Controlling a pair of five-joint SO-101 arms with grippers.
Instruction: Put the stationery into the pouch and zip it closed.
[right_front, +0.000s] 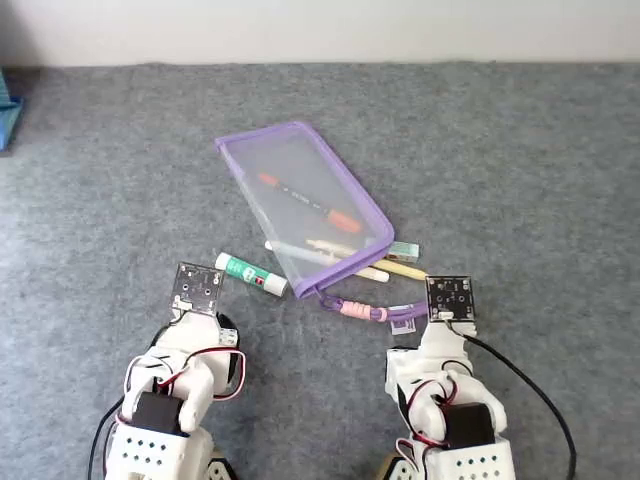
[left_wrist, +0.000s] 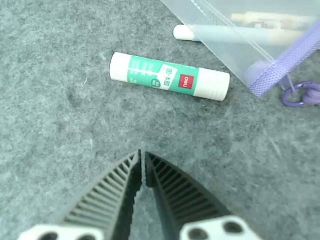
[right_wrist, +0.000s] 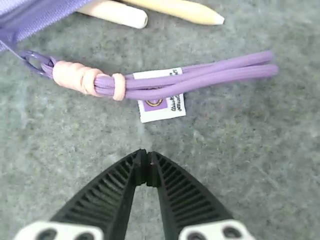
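A clear pouch (right_front: 300, 195) with purple trim lies slanted on the grey carpet, an orange-capped pen (right_front: 305, 203) inside it. Pale pens (right_front: 345, 258) stick out from under its near end. A green and white glue stick (right_front: 251, 274) (left_wrist: 169, 76) lies on the carpet beside the pouch's near corner (left_wrist: 260, 65). My left gripper (left_wrist: 142, 156) is shut and empty, a short way in front of the glue stick. The purple zip cord (right_wrist: 190, 80) with its pink bead (right_wrist: 75, 77) and white tag (right_wrist: 161, 101) trails from the pouch. My right gripper (right_wrist: 146, 156) is shut and empty, just short of that tag.
A small green and white eraser (right_front: 404, 249) and a yellow pencil (right_front: 400, 268) (right_wrist: 180, 9) lie by the pouch's right side. A blue object (right_front: 8, 110) sits at the far left edge. Grey carpet (right_front: 520, 160) spreads open to the right and behind the pouch.
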